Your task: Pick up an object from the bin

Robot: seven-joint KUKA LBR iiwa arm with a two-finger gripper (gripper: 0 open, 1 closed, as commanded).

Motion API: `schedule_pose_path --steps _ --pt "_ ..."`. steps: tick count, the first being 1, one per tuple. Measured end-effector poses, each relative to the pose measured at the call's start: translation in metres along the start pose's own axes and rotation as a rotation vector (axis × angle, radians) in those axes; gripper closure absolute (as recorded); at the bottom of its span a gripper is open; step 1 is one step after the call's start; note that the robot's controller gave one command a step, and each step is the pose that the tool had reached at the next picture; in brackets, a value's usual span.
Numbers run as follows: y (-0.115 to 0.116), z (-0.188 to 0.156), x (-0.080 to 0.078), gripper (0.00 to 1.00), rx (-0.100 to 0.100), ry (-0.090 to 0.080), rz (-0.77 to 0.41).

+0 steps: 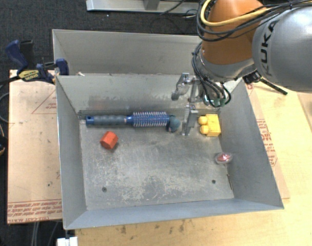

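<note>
Pincer position: the pincer (pixel 189 122) is low in the rear part of the bin (pixel 145 188), between the dark round end of the blue brush (pixel 130 120) and the yellow block (pixel 210 125).
Pincer state: this view does not show whether it is apart or together. Nothing can be seen clamped in it.
Nearest things: the blue brush lies lengthwise along the foot of the back wall, with its tip just beside the pincer on the view's left. The yellow block sits just beside the pincer on the view's right.
Other contents: an orange cube (pixel 109 140) lies well apart to the left. A small pinkish thing (pixel 223 158) lies near the right wall.
Risk, empty close: the pincer stands in the gap, so closing here probably catches neither neighbour.
Risk, push: a sideways correction may shove the yellow block or roll the brush instead of straddling it.
Risk, slip: a grip on the brush's round tip would be far off balance, so the brush may swing or drop.
Edges: the back wall is near, and the sloped right wall is near the yellow block.
Open room: the front half of the floor is bare, and the way straight up appears free.
</note>
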State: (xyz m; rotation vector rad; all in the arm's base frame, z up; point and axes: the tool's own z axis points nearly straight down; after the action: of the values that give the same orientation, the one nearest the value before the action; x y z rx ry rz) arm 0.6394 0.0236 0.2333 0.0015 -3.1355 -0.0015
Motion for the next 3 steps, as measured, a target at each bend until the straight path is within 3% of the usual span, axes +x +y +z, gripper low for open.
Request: schedule_pose_path --steps 1,2,3 --pt "0.031 0.111 -0.009 0.00 -0.001 -0.002 0.109" --pt "-0.010 0.149 0.018 0.00 0.000 -0.004 0.437" --pt "-0.009 0.149 0.017 1.00 0.000 -0.005 0.435"
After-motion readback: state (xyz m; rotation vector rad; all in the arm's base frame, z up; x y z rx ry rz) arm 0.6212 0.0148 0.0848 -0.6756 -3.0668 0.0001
